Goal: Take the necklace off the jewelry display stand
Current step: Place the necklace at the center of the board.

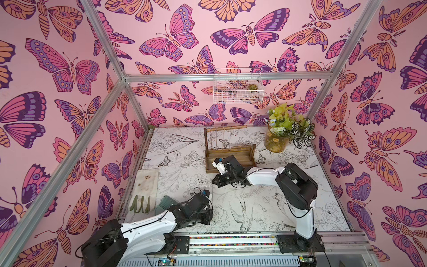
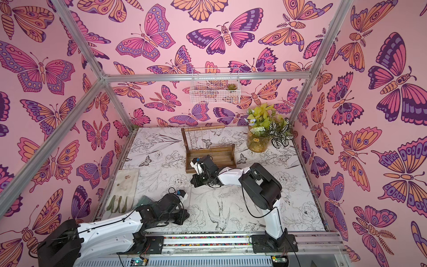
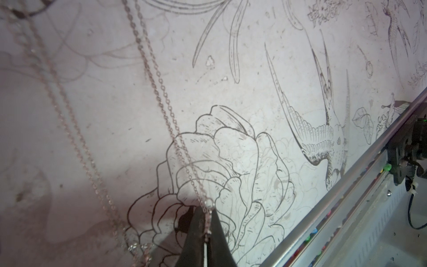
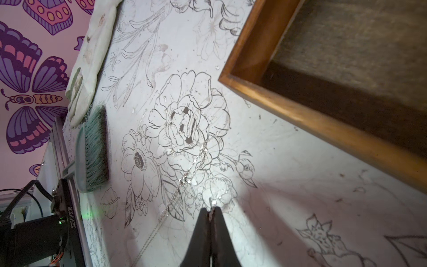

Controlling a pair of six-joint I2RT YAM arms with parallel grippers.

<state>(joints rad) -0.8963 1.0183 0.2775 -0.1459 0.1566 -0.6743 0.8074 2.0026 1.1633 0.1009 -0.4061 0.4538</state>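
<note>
Necklace [image 3: 161,83]: thin silver chain, off the stand [image 1: 242,148], strands drawn out straight over the counter [image 1: 180,159] on the robot's side of it. L fingers [image 3: 196,231] clenched on the chain at a small link. R fingers [image 4: 201,226] pressed tight too, shiny speck at tips, can't tell if chain is pinched. Stand corner near R fingers; teal brush [image 4: 94,150] farther out by counter edge

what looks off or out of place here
The necklace is off the stand, a short way in front of it: the shut left pincer pinches it, and its strands run straight through the air over the table instead of hanging or lying flat.
</note>
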